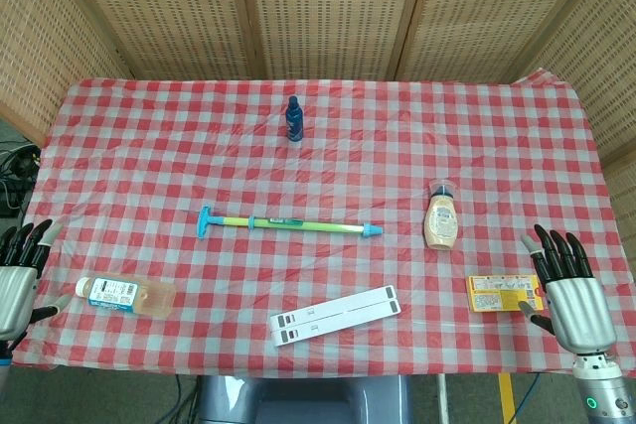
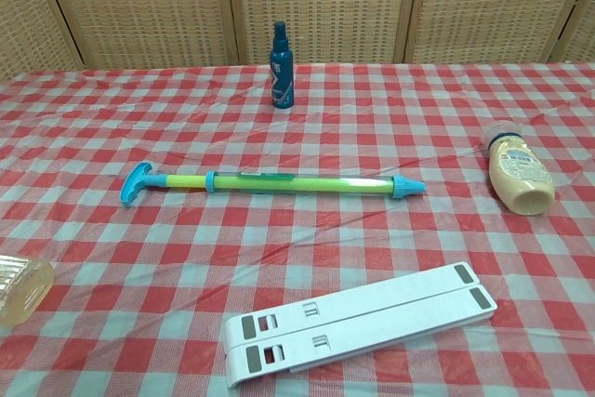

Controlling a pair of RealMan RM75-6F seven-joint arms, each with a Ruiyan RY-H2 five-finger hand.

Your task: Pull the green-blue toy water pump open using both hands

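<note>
The green-blue toy water pump (image 1: 288, 223) lies flat across the middle of the checked table, its blue T-handle to the left and its blue nozzle to the right; the chest view shows the pump (image 2: 270, 183) the same way. My left hand (image 1: 18, 270) hovers at the table's left front edge with fingers apart, holding nothing. At the right front edge my right hand (image 1: 566, 290) is likewise spread and empty. Both hands are far from the pump and do not show in the chest view.
A dark blue spray bottle (image 1: 294, 119) stands at the back centre. A beige squeeze bottle (image 1: 441, 219) lies right of the pump. A white folded stand (image 1: 338, 315) lies near the front. A clear bottle (image 1: 124, 295) lies front left, a yellow packet (image 1: 505, 295) front right.
</note>
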